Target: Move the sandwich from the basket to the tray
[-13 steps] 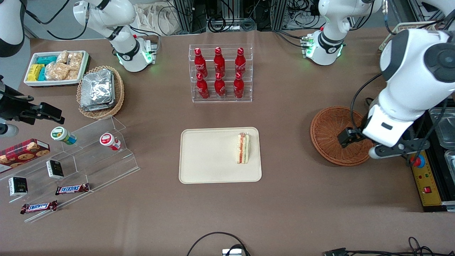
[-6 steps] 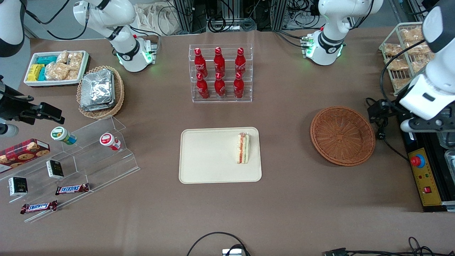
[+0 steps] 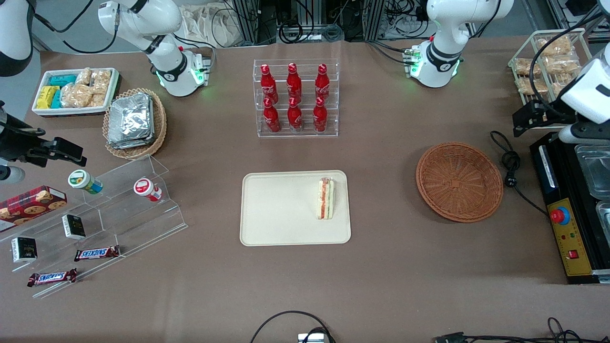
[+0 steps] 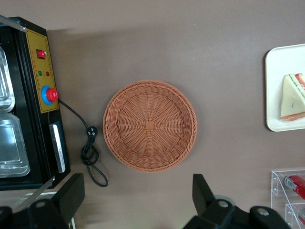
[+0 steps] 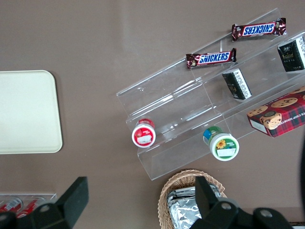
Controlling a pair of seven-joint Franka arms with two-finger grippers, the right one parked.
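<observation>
The sandwich [image 3: 326,198] lies on the tray [image 3: 281,209] at the middle of the table, set on its side near the tray edge that faces the basket [image 3: 459,182], its red and green filling showing along one edge. The basket sits well apart from the tray, toward the working arm's end of the table, with nothing in it. The gripper [image 4: 136,202] hangs high above the table, over the spot just beside the basket and farther from the front camera than it; its two black fingers [image 4: 204,191] are spread wide apart and hold nothing. From the wrist camera the whole basket [image 4: 149,125] shows between the fingers, with the sandwich [image 4: 292,97] and a corner of the tray [image 4: 279,71] to one side. A coiled black cable [image 3: 509,163] lies on the table between the basket and a black control box [image 3: 567,228]. A clear rack of red bottles [image 3: 295,97] stands farther from the front camera than the tray.
</observation>
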